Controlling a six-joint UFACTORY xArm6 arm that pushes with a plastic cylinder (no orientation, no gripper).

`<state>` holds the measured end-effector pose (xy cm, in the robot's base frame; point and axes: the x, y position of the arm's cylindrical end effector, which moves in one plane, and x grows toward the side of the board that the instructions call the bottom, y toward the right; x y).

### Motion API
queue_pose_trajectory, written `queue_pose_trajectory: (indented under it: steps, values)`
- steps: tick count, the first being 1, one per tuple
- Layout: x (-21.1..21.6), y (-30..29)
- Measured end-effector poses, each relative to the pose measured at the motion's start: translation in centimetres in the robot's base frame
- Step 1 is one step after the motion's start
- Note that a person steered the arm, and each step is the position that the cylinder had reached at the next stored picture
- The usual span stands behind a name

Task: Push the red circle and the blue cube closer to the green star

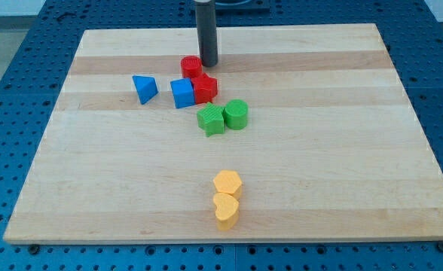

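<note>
No pincer on this rig, just the rod, so nothing opens, closes or holds. My tip (208,62) sits at the far side of the cluster, just right of and behind the red circle (190,66), touching it or nearly so; can't tell which from this angle. Blue cube (182,93) is just nearer than the circle, pressed against a second red block (206,89) on its right (a star). Green star (211,120) lies nearer again and slightly right of the cube, close but a small gap shows; green cylinder (236,114) touches the star's right side. Key relation: the star is toward the near edge from my tip, with the other red block in line between and circle and cube off to the left. So a push straight toward the near side should meet that block first, judging by the line-up. Risk: the other red block gets carried along and knocks the star. Blue triangle (145,88) off to the left and a yellow hexagon and a yellow heart near the front edge are out of the way. Board (357,188) otherwise uninvolved.
</note>
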<state>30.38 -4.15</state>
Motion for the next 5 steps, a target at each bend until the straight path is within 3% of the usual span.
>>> queue_pose_trajectory:
  steps: [2, 3, 5]
  values:
    - [2.4, 1.4]
    - [-0.9, 0.1]
    - [1.4, -5.9]
